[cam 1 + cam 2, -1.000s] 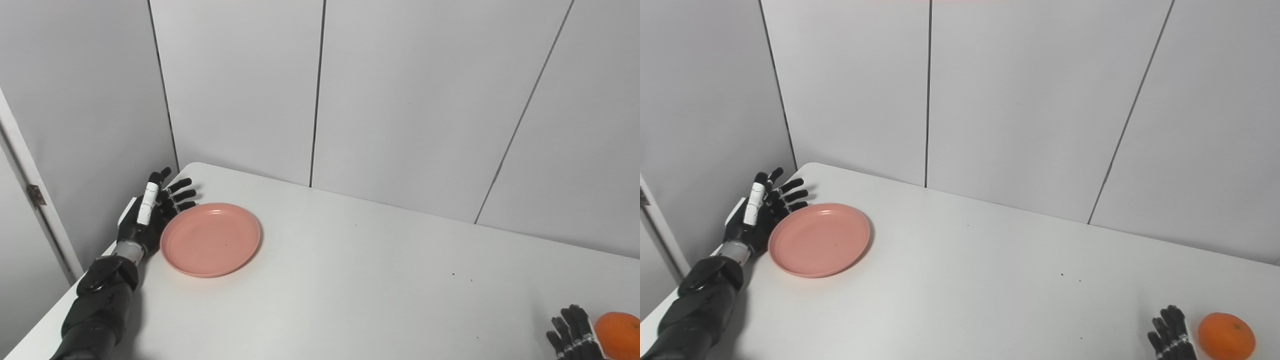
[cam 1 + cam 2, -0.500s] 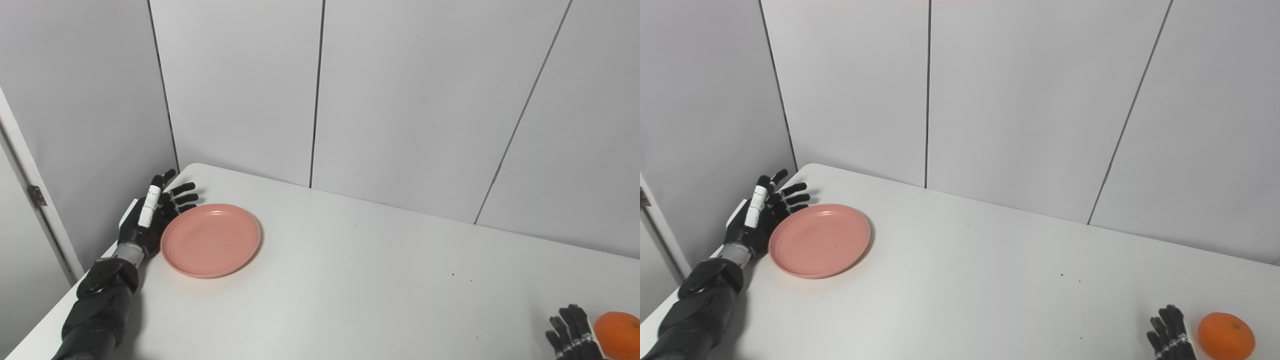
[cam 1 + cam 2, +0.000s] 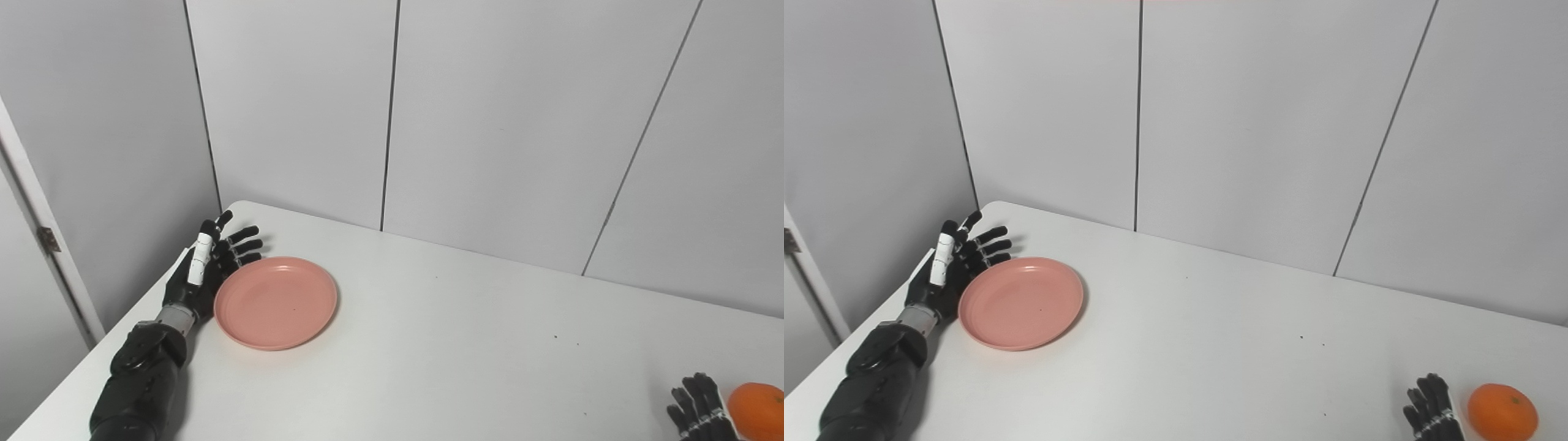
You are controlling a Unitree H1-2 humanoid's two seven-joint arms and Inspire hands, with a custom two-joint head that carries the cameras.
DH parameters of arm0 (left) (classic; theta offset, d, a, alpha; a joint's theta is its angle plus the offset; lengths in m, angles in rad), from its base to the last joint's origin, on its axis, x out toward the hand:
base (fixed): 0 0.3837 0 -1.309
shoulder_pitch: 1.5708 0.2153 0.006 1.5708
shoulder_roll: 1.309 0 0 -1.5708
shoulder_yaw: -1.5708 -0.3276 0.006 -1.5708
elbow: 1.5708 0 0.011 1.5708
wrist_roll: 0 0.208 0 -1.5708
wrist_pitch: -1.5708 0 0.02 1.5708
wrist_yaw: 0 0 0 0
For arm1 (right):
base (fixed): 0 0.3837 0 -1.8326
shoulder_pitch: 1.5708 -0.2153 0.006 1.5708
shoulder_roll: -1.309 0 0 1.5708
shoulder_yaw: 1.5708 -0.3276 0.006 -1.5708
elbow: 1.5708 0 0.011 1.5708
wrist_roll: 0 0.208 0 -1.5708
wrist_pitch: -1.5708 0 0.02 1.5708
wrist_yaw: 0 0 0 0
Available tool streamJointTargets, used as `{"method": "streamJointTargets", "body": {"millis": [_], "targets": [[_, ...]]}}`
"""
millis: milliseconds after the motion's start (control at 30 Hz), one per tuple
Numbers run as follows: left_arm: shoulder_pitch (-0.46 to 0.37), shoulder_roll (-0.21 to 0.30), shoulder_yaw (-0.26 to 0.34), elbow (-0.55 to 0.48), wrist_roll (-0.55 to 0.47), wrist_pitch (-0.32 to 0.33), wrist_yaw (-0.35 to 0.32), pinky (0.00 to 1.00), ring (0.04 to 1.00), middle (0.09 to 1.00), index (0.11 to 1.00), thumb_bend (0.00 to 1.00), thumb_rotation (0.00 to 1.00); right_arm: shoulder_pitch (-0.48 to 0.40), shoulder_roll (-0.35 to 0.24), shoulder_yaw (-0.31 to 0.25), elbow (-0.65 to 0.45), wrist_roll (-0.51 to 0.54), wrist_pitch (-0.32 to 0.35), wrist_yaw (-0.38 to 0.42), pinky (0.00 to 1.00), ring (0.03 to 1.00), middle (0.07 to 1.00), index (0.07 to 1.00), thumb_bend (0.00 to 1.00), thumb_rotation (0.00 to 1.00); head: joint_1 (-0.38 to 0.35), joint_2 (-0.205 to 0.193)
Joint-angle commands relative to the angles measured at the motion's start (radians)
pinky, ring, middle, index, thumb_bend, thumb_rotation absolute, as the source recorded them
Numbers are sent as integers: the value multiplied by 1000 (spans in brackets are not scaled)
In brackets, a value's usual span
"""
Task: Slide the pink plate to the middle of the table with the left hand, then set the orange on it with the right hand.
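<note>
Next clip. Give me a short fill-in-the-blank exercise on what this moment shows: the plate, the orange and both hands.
1. The left hand rests with spread fingers against the plate's ____ edge.
2. The plate is ____ in colour and holds nothing.
3. The orange lies on the table beside the ____ hand.
4. The orange is not yet on the ____.

Missing words: left; pink; right; plate

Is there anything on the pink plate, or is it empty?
Empty. The pink plate shows only its bare inside, and the orange sits far off on the table, beside the right hand.
</note>
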Motion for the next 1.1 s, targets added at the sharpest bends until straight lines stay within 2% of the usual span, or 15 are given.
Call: {"method": "streamJointTargets", "body": {"millis": [0,133,200,300,600,1067], "targets": [[34,-48,-4,-18,-5,19,29,697,728,768,964,1000,860,106,59,35,93,11,24,2,989,974,972,963,892,1000,0,2],[55,-82,-12,-62,12,22,73,697,716,743,977,1000,861,107,62,34,89,11,31,-4,989,966,968,952,900,992,-2,4],[77,-107,-15,-124,12,41,99,706,721,741,984,998,861,107,62,35,87,12,34,-4,987,962,965,947,902,987,-2,4],[92,-126,-14,-156,16,53,121,715,725,734,976,947,870,107,61,36,87,14,34,-3,990,962,965,946,902,985,-2,7],[155,-171,-57,-321,71,158,218,714,726,737,959,976,851,110,62,40,77,12,38,-11,970,953,954,941,913,975,-6,11],[192,-199,-86,-457,62,257,244,705,738,755,961,974,839,112,61,45,70,9,40,-13,992,964,963,952,900,991,-8,16]]}}
